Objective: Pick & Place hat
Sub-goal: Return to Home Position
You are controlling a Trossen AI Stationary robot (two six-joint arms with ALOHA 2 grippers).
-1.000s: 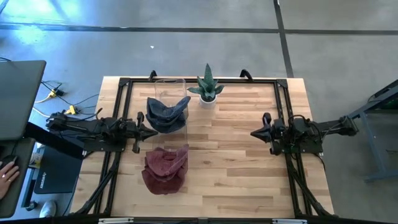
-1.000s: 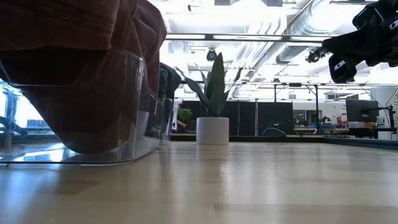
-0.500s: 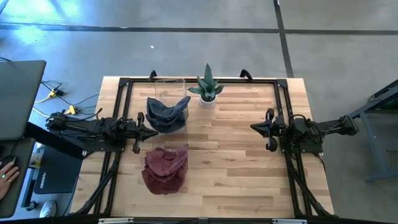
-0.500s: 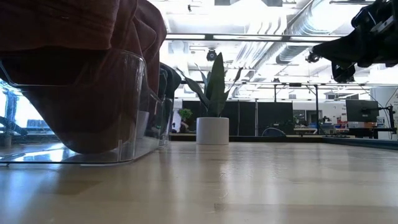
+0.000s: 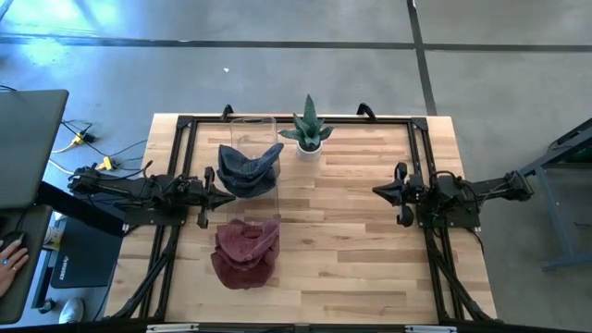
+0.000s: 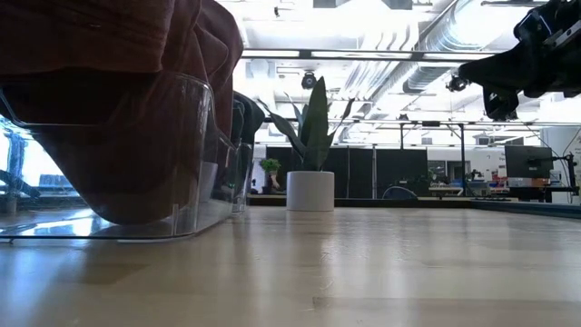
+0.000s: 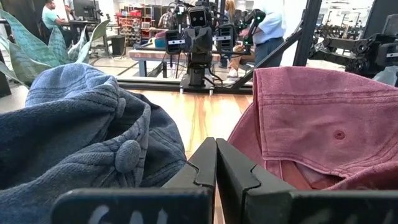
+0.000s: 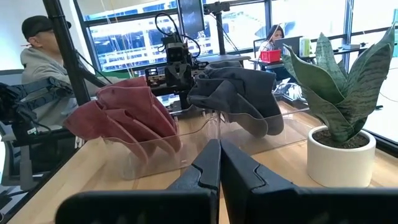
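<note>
Two hats lie on the table's left half. A blue denim hat (image 5: 249, 168) (image 7: 74, 143) sits in a clear bin (image 5: 252, 128). A red hat (image 5: 246, 252) (image 7: 323, 124) rests in a second clear bin (image 6: 182, 154) nearer the front edge. My left gripper (image 5: 228, 195) (image 7: 216, 149) is shut and level, pointing between the two hats and holding nothing. My right gripper (image 5: 377, 191) (image 8: 219, 151) hovers shut above the table's right half, pointing toward the hats from far off.
A potted snake plant (image 5: 310, 131) (image 8: 339, 106) stands at the far middle of the table. Bare wood lies between the hats and my right arm. People and another robot show in the room beyond. A laptop (image 5: 28, 148) sits off the table's left.
My right gripper has turned a little at the wrist, its tip swinging slightly toward the far edge, and it has stayed shut. Both hats have stayed where they were.
</note>
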